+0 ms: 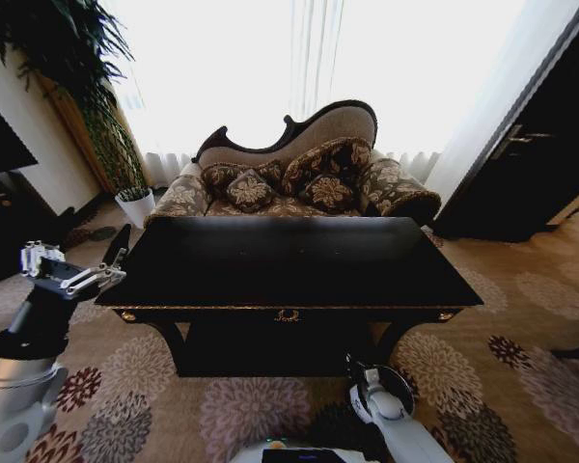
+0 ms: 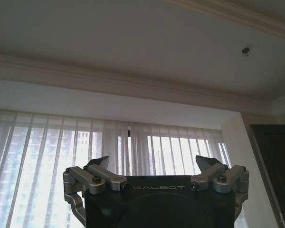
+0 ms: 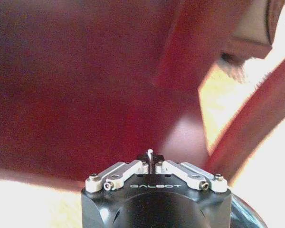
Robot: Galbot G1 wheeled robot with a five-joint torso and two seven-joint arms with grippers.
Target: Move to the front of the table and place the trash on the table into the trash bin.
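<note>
Head view puts the left gripper [image 1: 77, 275] raised just off the table's left front corner, fingers [image 1: 104, 277] spread apart and holding nothing; its wrist camera looks up at ceiling and curtains past those same parted fingertips [image 2: 99, 164], so the wrist is tilted upward rather than aimed at any object. That reads as a waiting pose, kept clear of the tabletop edge.

The right gripper [image 3: 150, 156] has its fingers drawn together with a small, thin whitish piece visible between them, and it faces a dark red-brown surface close ahead, probably the table's woodwork. From the head camera the right arm [image 1: 386, 400] hangs low in front of the table, below the apron.

The table [image 1: 289, 265] stands squarely ahead, its gold ornament [image 1: 288, 314] nearly centred, so the approach looks complete. Its glossy black top shows no paper wads or can that I can make out. Behind it sits the patterned sofa [image 1: 299, 178].
</note>
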